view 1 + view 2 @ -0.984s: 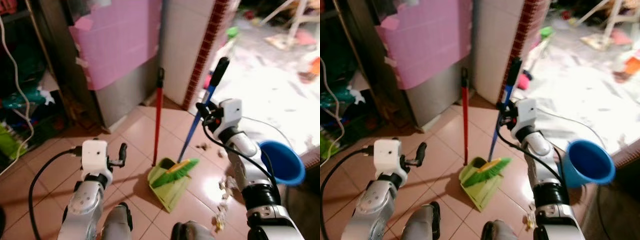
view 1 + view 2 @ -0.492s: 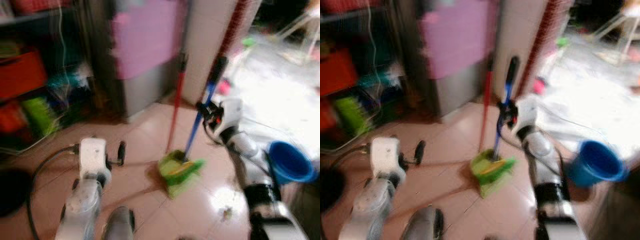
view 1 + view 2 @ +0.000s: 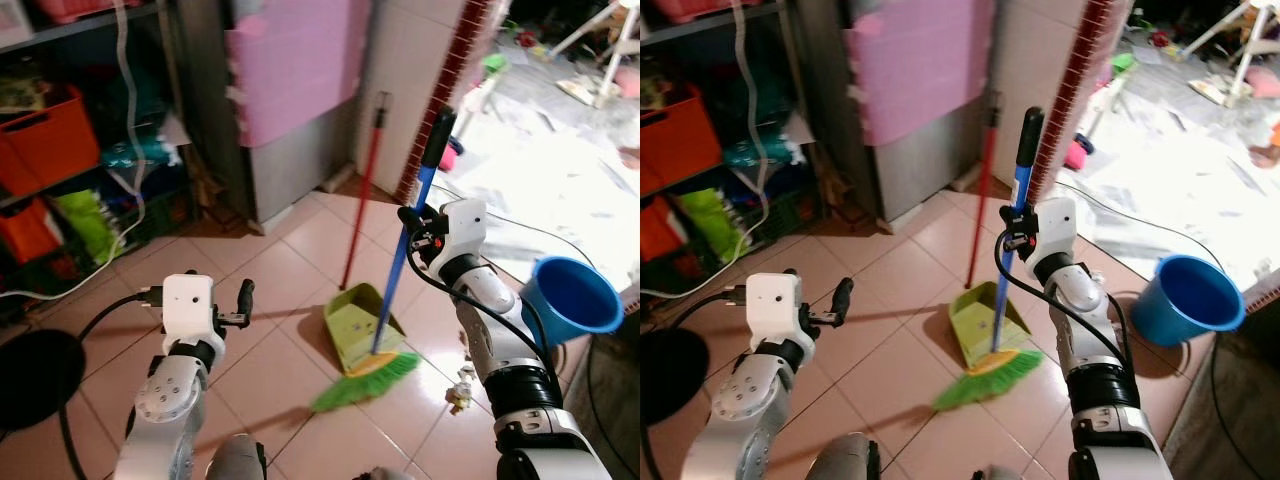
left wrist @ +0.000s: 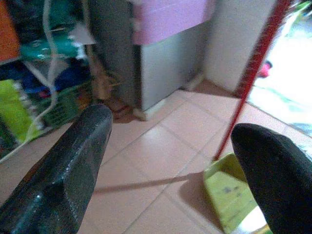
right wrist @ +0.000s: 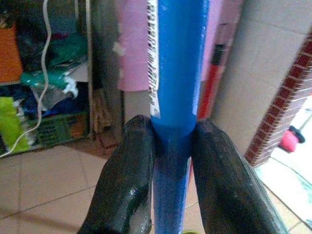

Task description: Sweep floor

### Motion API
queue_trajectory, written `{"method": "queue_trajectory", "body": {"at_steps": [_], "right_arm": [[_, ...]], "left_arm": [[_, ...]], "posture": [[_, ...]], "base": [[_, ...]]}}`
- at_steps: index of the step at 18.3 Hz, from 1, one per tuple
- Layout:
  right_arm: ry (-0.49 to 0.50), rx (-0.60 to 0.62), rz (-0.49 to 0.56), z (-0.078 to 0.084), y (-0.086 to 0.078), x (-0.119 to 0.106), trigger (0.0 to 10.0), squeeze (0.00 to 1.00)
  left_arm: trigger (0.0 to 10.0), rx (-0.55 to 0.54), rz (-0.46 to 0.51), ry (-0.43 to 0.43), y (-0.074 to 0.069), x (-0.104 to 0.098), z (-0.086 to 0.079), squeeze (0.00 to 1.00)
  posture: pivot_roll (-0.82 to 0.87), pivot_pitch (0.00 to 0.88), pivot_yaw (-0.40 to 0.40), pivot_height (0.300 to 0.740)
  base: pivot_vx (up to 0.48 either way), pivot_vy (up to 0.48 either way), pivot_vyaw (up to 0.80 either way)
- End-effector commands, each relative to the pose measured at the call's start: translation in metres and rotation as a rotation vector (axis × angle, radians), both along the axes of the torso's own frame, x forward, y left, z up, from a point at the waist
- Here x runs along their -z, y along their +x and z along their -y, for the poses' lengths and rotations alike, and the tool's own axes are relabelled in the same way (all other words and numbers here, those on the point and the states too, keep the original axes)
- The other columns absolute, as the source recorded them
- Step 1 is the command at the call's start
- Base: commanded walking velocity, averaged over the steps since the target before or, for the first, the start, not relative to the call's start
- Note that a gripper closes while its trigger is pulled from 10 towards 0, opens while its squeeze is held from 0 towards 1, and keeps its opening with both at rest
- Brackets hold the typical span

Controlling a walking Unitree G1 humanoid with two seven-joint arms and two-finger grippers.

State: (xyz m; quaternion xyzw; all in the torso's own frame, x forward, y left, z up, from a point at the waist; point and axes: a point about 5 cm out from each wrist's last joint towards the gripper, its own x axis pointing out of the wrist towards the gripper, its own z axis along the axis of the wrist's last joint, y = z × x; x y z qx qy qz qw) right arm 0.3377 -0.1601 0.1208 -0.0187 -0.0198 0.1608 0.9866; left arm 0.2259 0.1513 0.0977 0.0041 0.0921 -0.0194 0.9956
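My right gripper is shut on the blue handle of a broom, about a third of the way down from its black top. The broom's green bristles rest on the pink floor tiles just in front of the near edge of a green dustpan. The dustpan lies flat with its red handle standing upright. A few paper scraps lie on the tiles to the right of the bristles. My left gripper hovers open over bare tiles, left of the dustpan, holding nothing.
A blue bucket stands on the right near my right arm. Shelves with orange bins and a white cable line the left. A grey cabinet with pink foam and a tiled wall with a brick edge stand behind. A black round object lies at the left.
The camera has swung, bringing the shelves into view. The broom's bristles have come off the dustpan and now lie on the floor in front of it. My right gripper stays on the handle.
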Motion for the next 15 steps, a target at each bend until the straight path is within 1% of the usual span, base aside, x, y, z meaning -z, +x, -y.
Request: {"method": "queue_trajectory", "body": {"at_steps": [1, 5, 7, 8, 12, 14, 15], "right_arm": [[0.001, -0.001, 0.091, 0.001, 0.005, -0.020, 0.0, 0.00], [0.014, -0.027, 0.093, -0.002, 0.006, -0.022, 0.0, 0.00], [0.018, -0.036, 0.091, -0.003, 0.006, -0.021, 0.0, 0.00], [0.021, -0.047, 0.088, -0.004, 0.005, -0.020, 0.0, 0.00], [0.032, -0.173, 0.053, -0.014, 0.003, -0.018, 0.0, 0.00], [0.012, -0.196, 0.062, -0.015, 0.003, -0.019, 0.0, 0.00], [0.006, -0.205, 0.062, -0.016, 0.003, -0.019, 0.0, 0.00]], "left_arm": [[10.0, -0.007, -0.009, 0.002, -0.002, 0.002, 0.000, 0.00], [10.0, 0.000, -0.019, -0.005, -0.003, 0.003, 0.003, 0.00], [10.0, -0.002, -0.034, 0.000, -0.003, 0.005, 0.003, 0.00], [10.0, 0.001, -0.026, 0.003, -0.003, 0.004, 0.002, 0.00], [10.0, 0.008, -0.030, 0.007, -0.001, 0.004, 0.004, 0.00], [10.0, 0.010, -0.023, 0.000, 0.000, 0.004, 0.004, 0.00], [10.0, 0.030, -0.007, 0.009, 0.001, 0.002, 0.005, 0.00]], "posture": [[0.09, 0.072, -0.077, 0.740], [0.09, 0.074, -0.075, 0.740], [0.09, 0.078, -0.073, 0.740], [0.09, 0.078, -0.073, 0.740], [0.09, 0.079, -0.071, 0.740], [0.09, 0.078, -0.073, 0.740], [0.09, 0.078, -0.075, 0.740]], "base": [[0.000, 0.480, 0.00], [0.000, 0.480, 0.00], [0.000, 0.480, 0.00], [0.000, 0.480, 0.00], [0.000, 0.480, 0.00], [0.000, 0.480, 0.00], [0.000, 0.000, 0.00]]}}
